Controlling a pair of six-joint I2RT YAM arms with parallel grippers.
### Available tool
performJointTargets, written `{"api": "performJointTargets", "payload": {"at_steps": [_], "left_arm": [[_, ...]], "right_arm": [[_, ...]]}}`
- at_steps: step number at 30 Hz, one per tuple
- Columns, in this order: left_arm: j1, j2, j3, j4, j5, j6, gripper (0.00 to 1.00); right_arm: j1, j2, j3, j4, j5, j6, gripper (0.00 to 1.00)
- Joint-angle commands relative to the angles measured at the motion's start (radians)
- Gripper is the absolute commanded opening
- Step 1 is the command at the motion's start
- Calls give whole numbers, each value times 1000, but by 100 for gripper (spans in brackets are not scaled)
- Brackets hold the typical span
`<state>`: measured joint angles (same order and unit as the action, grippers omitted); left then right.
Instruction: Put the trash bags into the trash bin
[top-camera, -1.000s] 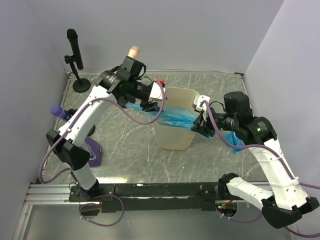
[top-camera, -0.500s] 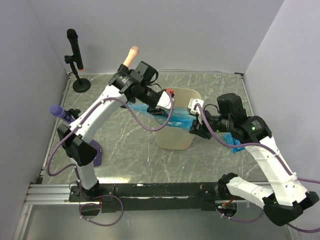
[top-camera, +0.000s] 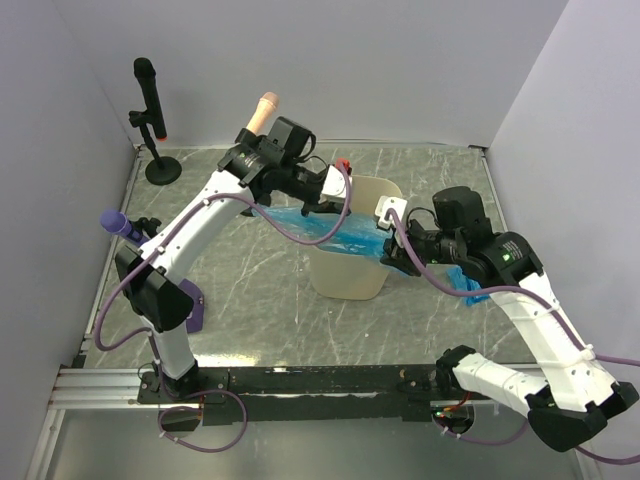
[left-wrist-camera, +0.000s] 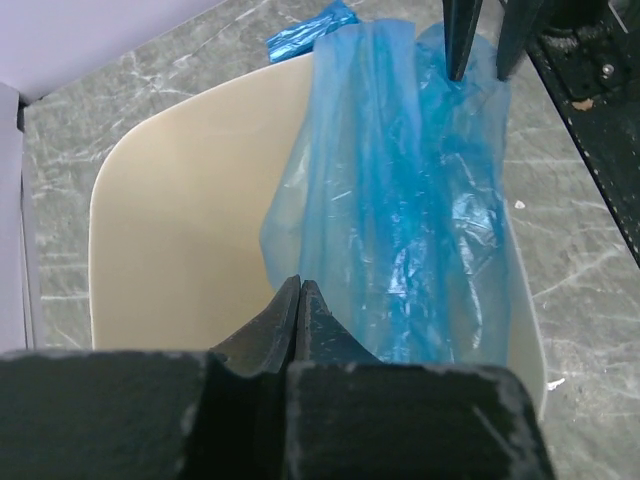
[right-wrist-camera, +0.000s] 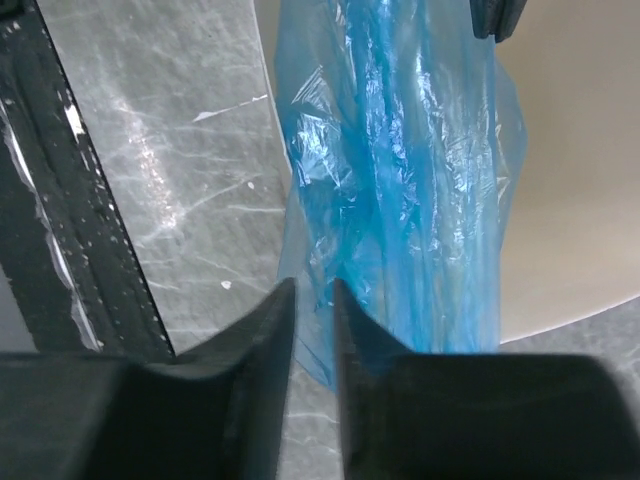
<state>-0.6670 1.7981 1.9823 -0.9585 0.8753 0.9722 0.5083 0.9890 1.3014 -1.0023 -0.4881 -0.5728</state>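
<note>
The cream trash bin (top-camera: 347, 280) stands mid-table. A blue trash bag (top-camera: 345, 232) is stretched above its mouth, reaching past its left and right rims. My left gripper (top-camera: 335, 195) hovers over the bin's left side; its jaws (left-wrist-camera: 299, 285) are shut, and the bag (left-wrist-camera: 400, 200) lies just beside them, not between them. My right gripper (top-camera: 392, 250) sits at the right rim. Its fingers (right-wrist-camera: 313, 290) stand narrowly apart, with the thin edge of the bag (right-wrist-camera: 400, 170) lying loose in the gap. More blue plastic (top-camera: 468, 285) lies on the table under the right arm.
A black microphone on a stand (top-camera: 150, 110) is at the back left. A purple-tipped tool (top-camera: 120, 225) and a purple holder (top-camera: 190, 305) are at the left edge. White walls close the table on three sides.
My left gripper has closed from open and shifted right over the bin. The bag is still stretched above the bin's mouth. My right gripper's fingers have narrowed at the right rim.
</note>
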Motion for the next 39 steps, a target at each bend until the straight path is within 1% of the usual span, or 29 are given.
{"api": "performJointTargets", "payload": {"at_steps": [1, 2, 3, 4, 6, 8, 9, 10, 11, 12, 14, 15, 18, 19, 22, 25, 27, 28, 30, 33, 34, 36, 37, 39], "left_arm": [[12, -49, -25, 96, 33, -85, 1], [15, -49, -23, 104, 33, -104, 1], [21, -48, -13, 98, 42, -115, 3], [26, -43, -1, 86, 50, -115, 11], [35, -43, 26, 60, 59, -113, 33], [44, -57, 29, 23, 74, -71, 45], [46, -66, 23, 6, 79, -43, 49], [46, -78, 9, -8, 82, -26, 53], [46, -89, -5, -20, 86, -3, 56], [46, -95, -20, -37, 94, 17, 58], [37, -101, -46, -31, 85, 20, 60], [34, -97, -56, -28, 77, 19, 60], [24, -59, -30, -66, 57, 49, 60], [23, -42, -8, -100, 59, 78, 60], [21, 15, 90, -175, 71, 97, 59], [14, 20, 87, -157, 54, 105, 57], [12, 18, 66, -123, 48, 106, 52], [9, 20, 61, -118, 45, 108, 50], [9, 33, 70, -134, 41, 125, 41], [7, 72, 121, -183, 34, 155, 19], [9, 79, 136, -186, 33, 145, 13], [20, 87, 151, -162, 42, 99, 3], [32, 84, 154, -128, 51, 58, 1], [58, 76, 138, -28, 71, -51, 1]], "right_arm": [[7, 13, 36, 39, 22, 10, 32], [9, 17, 36, 44, 22, 11, 34], [9, 22, 38, 44, 20, 11, 34], [10, 28, 38, 41, 19, 10, 34], [13, 31, 35, 37, 23, 11, 34], [15, 28, 24, 45, 34, 17, 33], [18, 28, 21, 48, 40, 19, 32], [19, 28, 19, 50, 42, 19, 29], [22, 30, 18, 53, 45, 17, 24], [22, 31, 18, 53, 48, 14, 14], [27, 28, 24, 54, 46, 2, 1], [33, 25, 32, 54, 42, -2, 0], [39, 23, 74, 25, 2, -22, 0], [41, 22, 90, 10, -21, -30, 0], [52, -6, 104, -13, -88, -70, 0], [94, -29, 88, -41, -112, -111, 0], [113, -27, 73, -55, -121, -128, 0], [121, -30, 62, -50, -125, -131, 0], [137, -33, 47, -38, -133, -140, 0], [160, -18, 44, -48, -139, -176, 0], [173, -15, 41, -55, -138, -199, 0], [206, -16, 24, -76, -119, -260, 0], [228, -18, 13, -90, -106, -289, 0], [274, -29, -17, -114, -87, -331, 0]]}}
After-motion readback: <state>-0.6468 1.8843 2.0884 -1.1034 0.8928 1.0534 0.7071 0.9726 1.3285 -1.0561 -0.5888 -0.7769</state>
